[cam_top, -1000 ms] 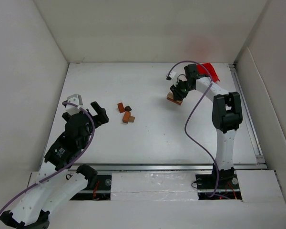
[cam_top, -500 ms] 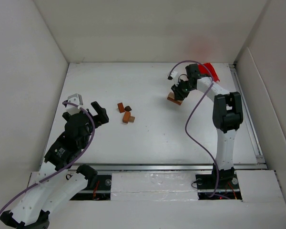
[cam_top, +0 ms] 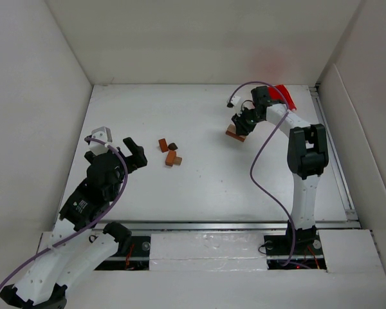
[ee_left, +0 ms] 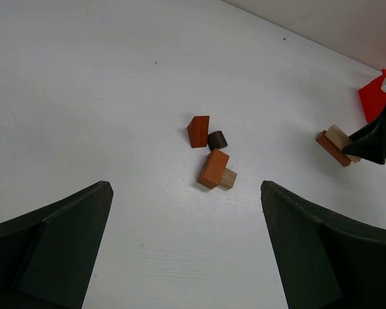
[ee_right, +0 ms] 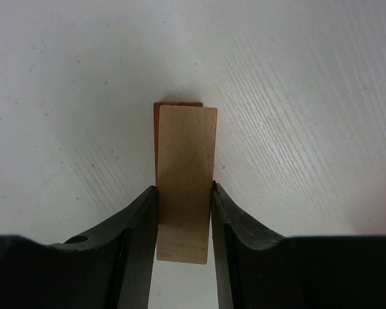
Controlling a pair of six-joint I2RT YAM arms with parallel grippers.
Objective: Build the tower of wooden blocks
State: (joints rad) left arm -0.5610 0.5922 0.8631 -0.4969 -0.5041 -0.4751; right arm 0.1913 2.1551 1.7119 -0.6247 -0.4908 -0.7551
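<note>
my right claw (ee_right: 184,193) is clamped on a flat tan wooden slab (ee_right: 185,154), laid over the reddish-brown wooden brick (ee_right: 157,141) just under my fingertips. so the tower looks barely two pieces high; four small loose wooden blocks (ee_left: 213,168) wait ahead of my left claw (cam_top: 116,143), which gapes empty.

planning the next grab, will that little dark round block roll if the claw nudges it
Likely yes: the dark block looks like a short cylinder lying on its curved side, so a nudge could roll it. The reddish block right beside it might stop it that way. It looks like small solid wood, probably light and stiff.
</note>
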